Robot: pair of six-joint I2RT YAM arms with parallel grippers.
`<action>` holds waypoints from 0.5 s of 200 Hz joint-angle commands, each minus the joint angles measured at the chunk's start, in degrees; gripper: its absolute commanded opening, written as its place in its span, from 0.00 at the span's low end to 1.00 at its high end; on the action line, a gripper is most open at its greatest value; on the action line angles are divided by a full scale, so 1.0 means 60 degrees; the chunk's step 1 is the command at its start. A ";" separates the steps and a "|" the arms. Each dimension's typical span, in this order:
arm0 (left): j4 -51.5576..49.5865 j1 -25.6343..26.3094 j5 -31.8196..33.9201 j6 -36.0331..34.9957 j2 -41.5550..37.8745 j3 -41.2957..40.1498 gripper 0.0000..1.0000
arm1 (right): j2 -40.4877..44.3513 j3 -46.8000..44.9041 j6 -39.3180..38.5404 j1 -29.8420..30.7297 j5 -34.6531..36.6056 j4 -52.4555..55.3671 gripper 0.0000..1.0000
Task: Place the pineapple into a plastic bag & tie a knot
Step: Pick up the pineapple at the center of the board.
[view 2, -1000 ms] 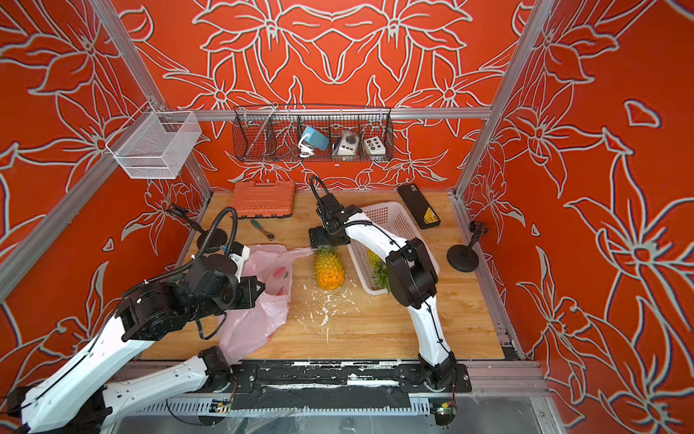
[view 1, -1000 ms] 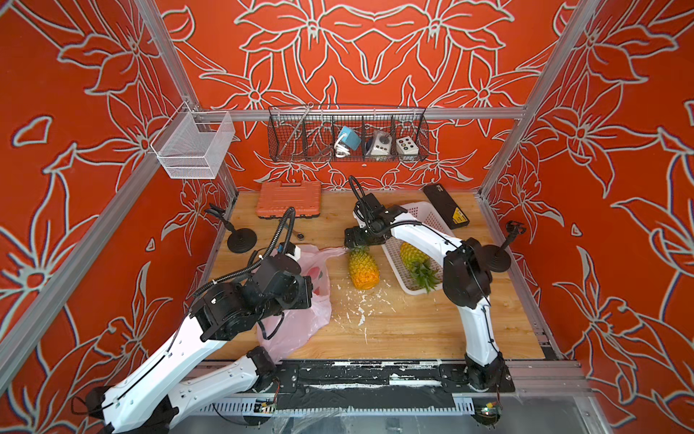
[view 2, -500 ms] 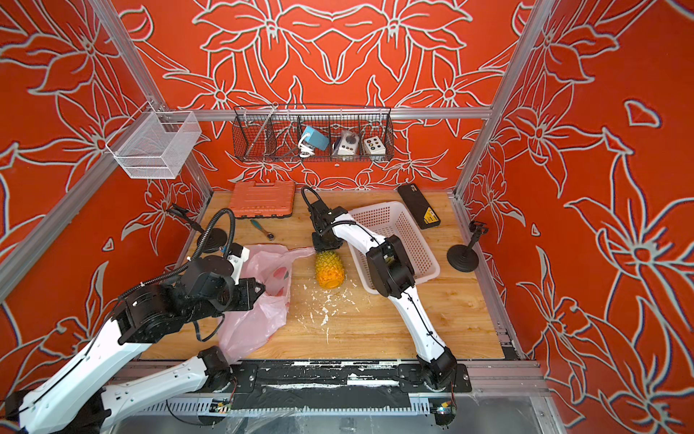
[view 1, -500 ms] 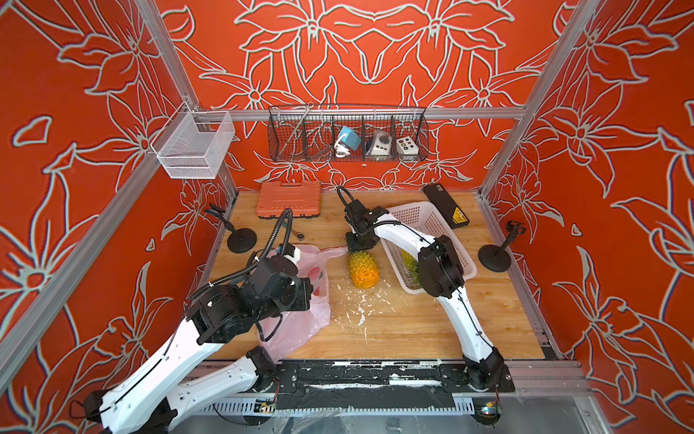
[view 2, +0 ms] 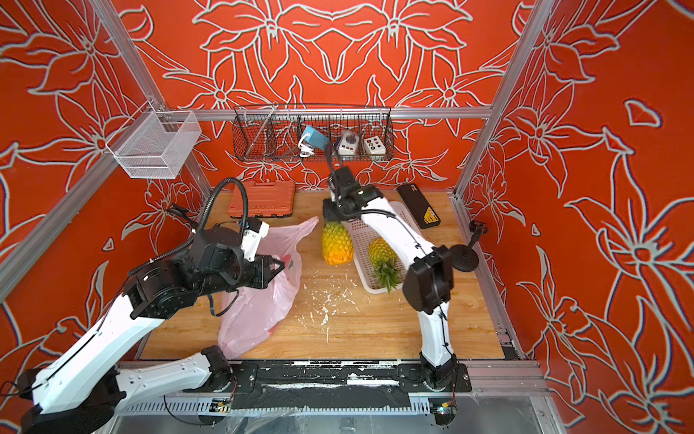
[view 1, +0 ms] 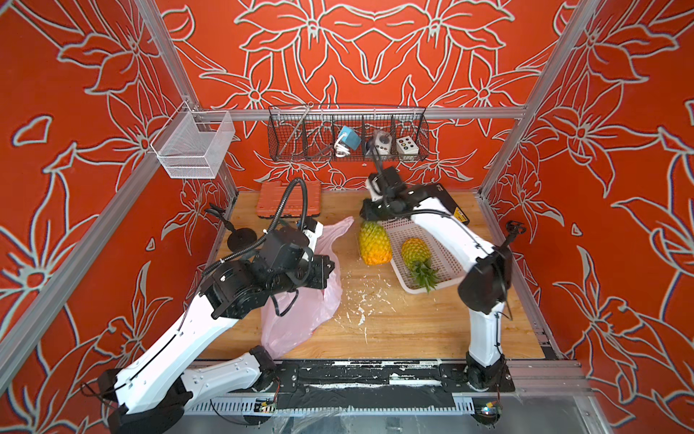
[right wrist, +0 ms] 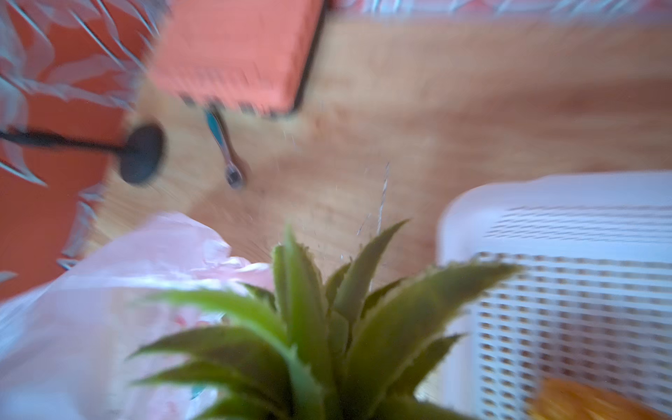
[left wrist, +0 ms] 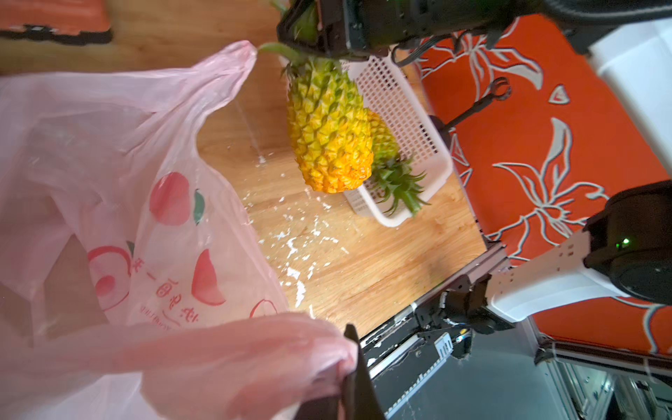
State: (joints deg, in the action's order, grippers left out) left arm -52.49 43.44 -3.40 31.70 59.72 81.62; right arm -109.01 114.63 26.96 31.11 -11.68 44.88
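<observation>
Two arms reach over the table [view 1: 413,330], and you have something in each. The bag [view 1: 300,319] is the largest loose thing. It lies on the left half with its mouth open toward the middle. Your left gripper [view 2: 278,266] is pressed together on the upper rim and holds it up, and that arm hides the middle of the bag in both top views. One free handle [view 1: 340,225] points at the pineapple and ends near its crown.

The basket [view 1: 447,263] sits on the right half, just beside the pineapple. The case [view 2: 263,199] lies at the back wall, behind the bag. The pineapple [view 1: 374,244] is upright between bag and basket, and your right gripper [view 1: 370,217] is closed around its crown leaves. Whether its base touches the wood I cannot tell.

A second pineapple [view 1: 415,251] lies in the basket, crown toward the front. A black box [view 2: 418,206] lies behind the basket. A small stand [view 1: 242,237] is at the left wall and another stand [view 2: 465,257] at the right wall. A wrench [right wrist: 223,142] lies near the case. White crumbs [view 1: 360,300] are scattered on the wood between bag and pineapple.
</observation>
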 commanded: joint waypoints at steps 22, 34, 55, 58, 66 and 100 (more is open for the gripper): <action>0.2648 -0.0117 -0.2772 -0.0902 0.1295 0.1197 0.00 | 0.2488 -0.0627 0.0098 -0.1692 -0.0944 -0.0121 0.00; 0.3727 -0.0136 -0.3530 -0.0870 0.1462 0.1264 0.00 | 0.2929 -0.0552 0.0022 -0.2044 -0.1100 -0.0052 0.00; 0.5587 -0.0172 -0.4576 -0.0590 0.1669 0.1289 0.00 | 0.3295 -0.0094 -0.0113 -0.2532 -0.1419 0.0329 0.00; 0.5780 -0.0166 -0.4700 -0.0603 0.1707 0.1304 0.00 | 0.3322 -0.0040 -0.0146 -0.2567 -0.1451 0.0375 0.00; 0.6191 -0.0178 -0.4977 -0.0668 0.1820 0.1369 0.00 | 0.3424 0.0052 -0.0197 -0.2652 -0.1468 0.0483 0.00; 0.6622 -0.0390 -0.6044 -0.1160 0.2643 0.2078 0.00 | 0.4090 -0.0620 0.0055 -0.2854 -0.1443 0.0079 0.00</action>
State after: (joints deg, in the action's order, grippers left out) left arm -20.71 42.37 -31.14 27.22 73.17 91.44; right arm -88.36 112.71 26.17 14.68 -18.24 47.55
